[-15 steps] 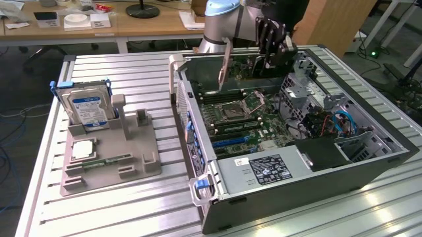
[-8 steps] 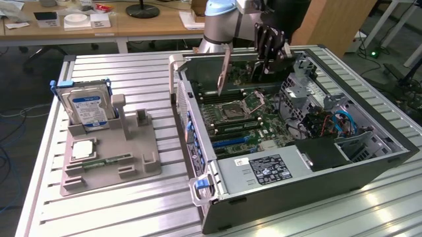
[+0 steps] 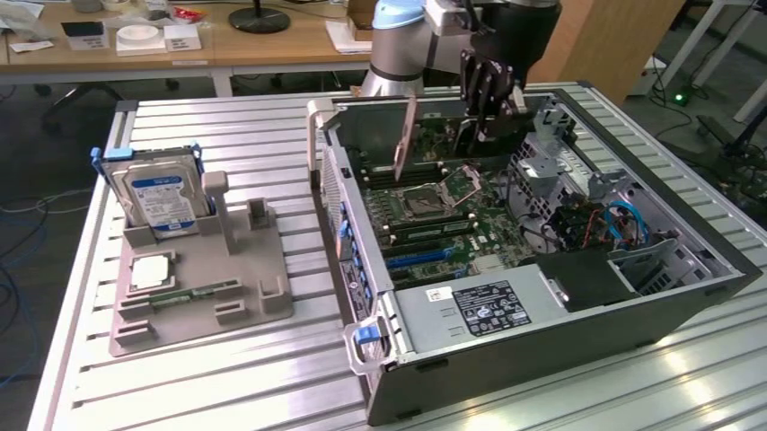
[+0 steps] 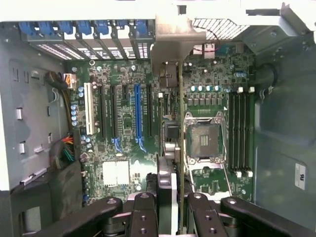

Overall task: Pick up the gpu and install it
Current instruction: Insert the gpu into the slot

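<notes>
The black two-fingered end effector (image 3: 489, 106) is clamped on the gpu (image 3: 407, 135), a thin flat card with a silver end bracket, held on edge above the green motherboard (image 3: 437, 211) inside the open dark-grey computer case (image 3: 623, 310). In the wrist view the card (image 4: 177, 148) hangs between the blue expansion slot (image 4: 138, 116) and the empty silver processor socket (image 4: 203, 140). On the ribbed aluminium bench (image 3: 215, 377), a grey holder tray (image 3: 198, 310) carries an upright silver hard drive with blue label (image 3: 162, 199).
</notes>
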Robot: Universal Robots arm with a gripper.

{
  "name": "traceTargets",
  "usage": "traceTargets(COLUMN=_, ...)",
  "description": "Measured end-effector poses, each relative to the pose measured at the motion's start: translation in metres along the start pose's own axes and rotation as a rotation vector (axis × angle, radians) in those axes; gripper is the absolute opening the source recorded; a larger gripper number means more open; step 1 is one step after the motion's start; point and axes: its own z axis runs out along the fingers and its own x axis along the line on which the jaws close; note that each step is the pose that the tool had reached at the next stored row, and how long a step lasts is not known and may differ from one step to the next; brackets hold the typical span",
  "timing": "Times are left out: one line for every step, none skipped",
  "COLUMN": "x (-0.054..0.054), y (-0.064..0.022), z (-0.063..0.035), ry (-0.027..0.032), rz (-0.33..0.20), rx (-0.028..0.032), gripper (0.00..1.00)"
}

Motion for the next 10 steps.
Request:
traceTargets(x=0.0, y=0.0002, z=0.0009, ry=0.0051, rz=0.0, rx=0.0001, gripper=0.28)
traceTargets(x=0.0, y=0.0008, z=0.0019, ry=0.0095, rz=0.0, rx=0.0, gripper=0.28)
traceTargets(x=0.0, y=0.0018, z=0.0031, ry=0.0125, rz=0.0, rx=-0.0006, gripper=0.28)
traceTargets(x=0.0, y=0.0027, z=0.0047, ry=0.0132, rz=0.0, rx=-0.0015, gripper=0.28)
traceTargets(x=0.0, y=0.0033, z=0.0065, ry=0.0132, rz=0.0, rx=-0.0017, gripper=0.28)
traceTargets(x=0.0, y=0.0037, z=0.0083, ry=0.0132, rz=0.0, rx=-0.0017, gripper=0.28)
traceTargets(x=0.0, y=0.0037, z=0.0101, ry=0.013, rz=0.0, rx=-0.0018, gripper=0.28)
traceTargets(x=0.001, y=0.0038, z=0.0116, ry=0.0101, rz=0.0, rx=-0.0019, gripper=0.28)
traceTargets(x=0.001, y=0.004, z=0.0126, ry=0.006, rz=0.0, rx=-0.0022, gripper=0.28)
traceTargets(x=0.001, y=0.0041, z=0.0135, ry=0.0008, rz=0.0, rx=-0.0024, gripper=0.28)
